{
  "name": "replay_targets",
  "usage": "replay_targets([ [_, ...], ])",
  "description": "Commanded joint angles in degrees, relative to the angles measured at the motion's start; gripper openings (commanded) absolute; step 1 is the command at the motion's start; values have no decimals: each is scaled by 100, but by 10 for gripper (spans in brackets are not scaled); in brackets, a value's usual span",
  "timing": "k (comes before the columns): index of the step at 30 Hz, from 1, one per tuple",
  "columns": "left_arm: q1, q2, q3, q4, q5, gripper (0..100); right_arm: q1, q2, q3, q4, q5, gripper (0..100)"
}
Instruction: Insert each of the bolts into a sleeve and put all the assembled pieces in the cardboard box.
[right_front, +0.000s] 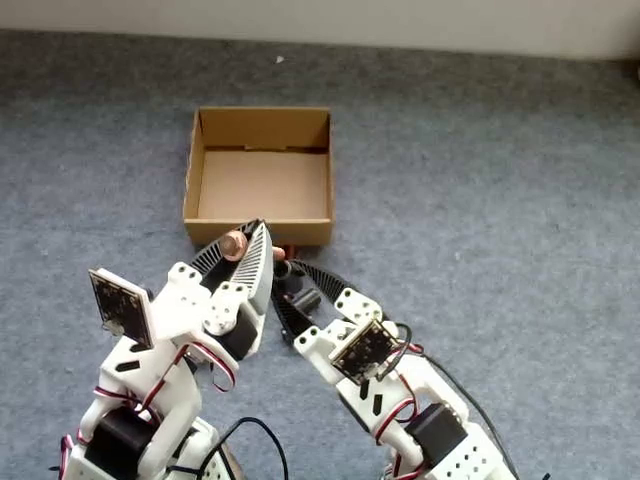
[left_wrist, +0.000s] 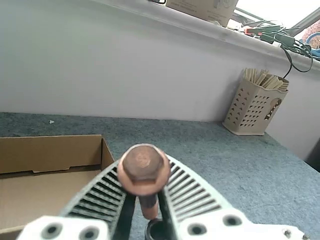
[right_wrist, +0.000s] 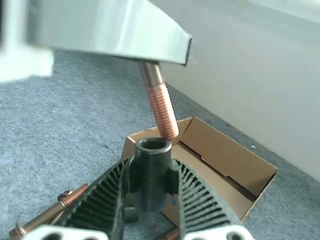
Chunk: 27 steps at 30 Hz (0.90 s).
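— So, where is the bolt (left_wrist: 144, 162)?
— In my left gripper (left_wrist: 144, 172), which is clamped on the shank just under the hex head. It hangs thread-down, just on the near side of the cardboard box (right_front: 190, 170). My right gripper (right_wrist: 151, 167) is closed around the black sleeve (right_wrist: 150, 187) and holds it upright beneath the bolt.
— Is it in?
— Not yet, I'd say. The thread's tip sits at the rim of the sleeve's mouth, a little tilted, not down the bore.
— And the rest of the task?
— Nearly all of it is left. The box has nothing in it, and loose bolts (right_wrist: 47, 212) lie on the carpet (right_front: 500, 180) below my right gripper.
— What does each view add?
— The right wrist view gives the thread, the sleeve's mouth and the spare bolts. The left wrist view gives the hex head end-on. The high view looks straight into the box and shows its floor bare.
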Motion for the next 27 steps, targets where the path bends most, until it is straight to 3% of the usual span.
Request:
replay_targets([
  [1,127,-40,-374,18,79,6,66,-110,857,-136,26,5],
  [27,171,-13,-356,642,70,6,84,-110,857,-154,35,5],
])
